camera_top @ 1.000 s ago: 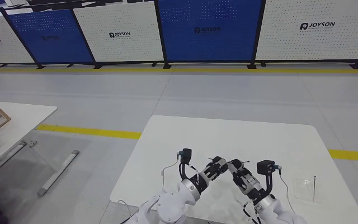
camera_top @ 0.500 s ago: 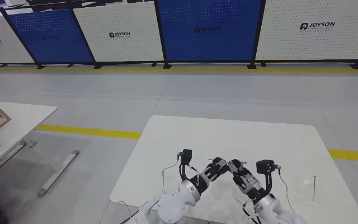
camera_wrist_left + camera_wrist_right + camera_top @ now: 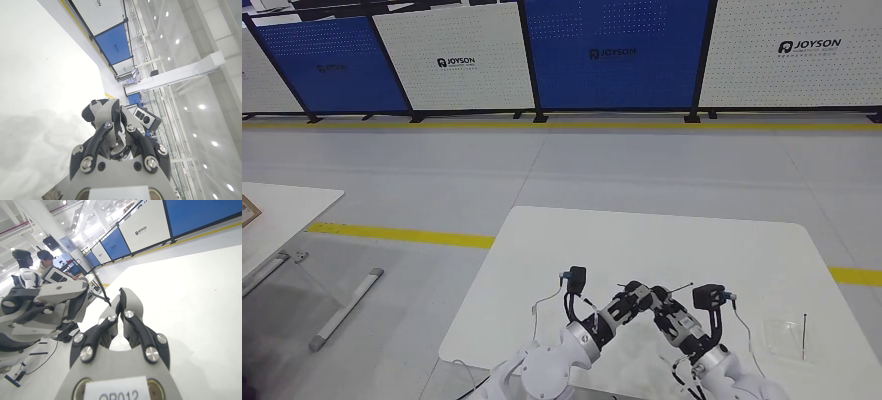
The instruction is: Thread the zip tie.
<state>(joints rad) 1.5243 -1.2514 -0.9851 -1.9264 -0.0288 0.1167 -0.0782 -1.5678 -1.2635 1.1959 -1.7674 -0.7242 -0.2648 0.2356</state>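
Observation:
Both grippers meet low over the table's front part. A black zip tie rises as a curved strap from beside my right gripper, whose fingers are pressed shut with the tie's lower end at their side. A thin stretch of the tie runs across to my left gripper, close alongside. In the left wrist view, my left gripper is shut with a small black stub at its tips. From above, the tie's free end sticks out past the joined grippers.
A second black zip tie lies near the table's right edge, next to a clear plastic bag. The table's far half is bare white surface. Another table's corner stands off to the left, across the floor.
The right arm's wrist has shifted slightly left, toward the left gripper. The tie's free end now shows pointing out to the right of the grippers.

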